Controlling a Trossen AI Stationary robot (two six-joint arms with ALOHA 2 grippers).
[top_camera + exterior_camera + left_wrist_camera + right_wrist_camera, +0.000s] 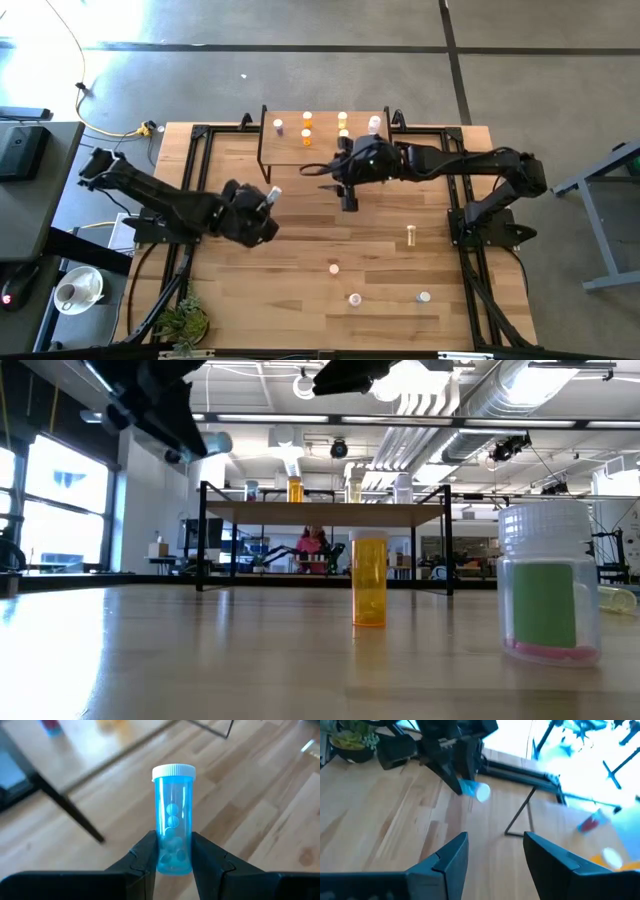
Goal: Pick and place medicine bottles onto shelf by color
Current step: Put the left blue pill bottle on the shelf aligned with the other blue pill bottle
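My left gripper point(174, 859) is shut on a pale blue medicine bottle point(172, 815) with a white cap and round pills inside. It holds the bottle above the table's left-middle point(271, 196), short of the shelf point(325, 150). The shelf stands at the far middle on thin black legs, with several orange, yellow and pale bottles on top. My right gripper point(495, 852) hangs open and empty just in front of the shelf point(320, 172). Loose on the table stand an orange bottle point(369, 580) and a clear bottle with a green label point(547, 585). My left gripper pinches the blue bottle's bottom end point(173, 862), opposite the cap, between its two fingers point(146, 857). The fingers slant downward from the table's left side. The bottle sticks out past the fingertips, cap end point(173, 770) leading, lifted clear of the table.
Several bottles are loose on the near right half of the table: a yellowish one point(411, 235), an orange one point(334, 268), a whitish one point(355, 298), a pale one point(424, 297). A potted plant point(185, 322) sits at the near left corner. A person shows far behind the shelf.
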